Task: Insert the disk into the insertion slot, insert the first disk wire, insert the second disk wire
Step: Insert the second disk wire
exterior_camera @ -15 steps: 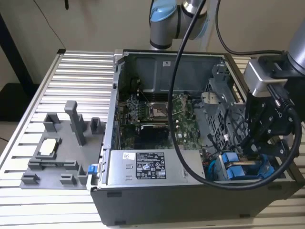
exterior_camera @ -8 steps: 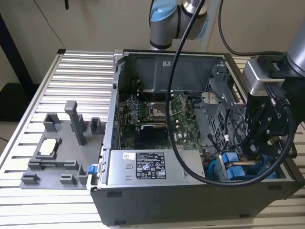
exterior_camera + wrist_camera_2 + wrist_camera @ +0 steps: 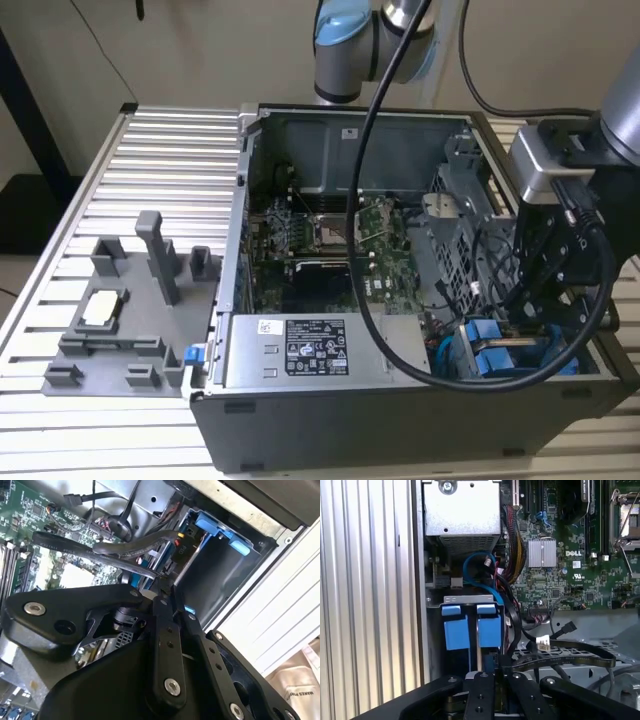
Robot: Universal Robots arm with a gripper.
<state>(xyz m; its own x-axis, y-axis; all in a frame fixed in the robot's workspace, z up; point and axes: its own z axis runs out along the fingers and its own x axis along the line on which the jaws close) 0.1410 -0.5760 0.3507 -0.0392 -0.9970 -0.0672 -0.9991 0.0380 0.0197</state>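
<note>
A: Blue plastic is the first thing that stands out — two bright blue tabs of the disk [image 3: 470, 627] carrier, seen in the first wrist view sitting side by side down in the insertion slot [image 3: 470, 599], with the bay's grey metal lip across their top.

B: So the drive sits inside the bay?

A: Its blue carrier is in there, yes. In the exterior view the same blue shows at the open computer case's [image 3: 330, 410] lower corner on the exterior view's right, just below the arm's black wrist.

B: And the gripper?

A: The gripper [image 3: 487, 672] hangs directly over the bay, its black fingers [image 3: 481, 692] drawn close together at the tips. A thin pale strip runs from between them toward the blue tabs, but whether they pinch it, I cannot tell.

B: What surrounds it?

A: A blue cable [image 3: 480, 580] loops from beside the carrier toward the grey power supply box [image 3: 462, 510]. Black flat cables [image 3: 560, 652] sweep across near the fingers. The green motherboard [image 3: 570, 545] lies beside the bay.

B: Anything outside the case?

A: On the ribbed metal table [image 3: 150, 160], a grey fixture tray [image 3: 120, 320] with upright posts lies toward the exterior view's left, well apart from the arm.
</note>
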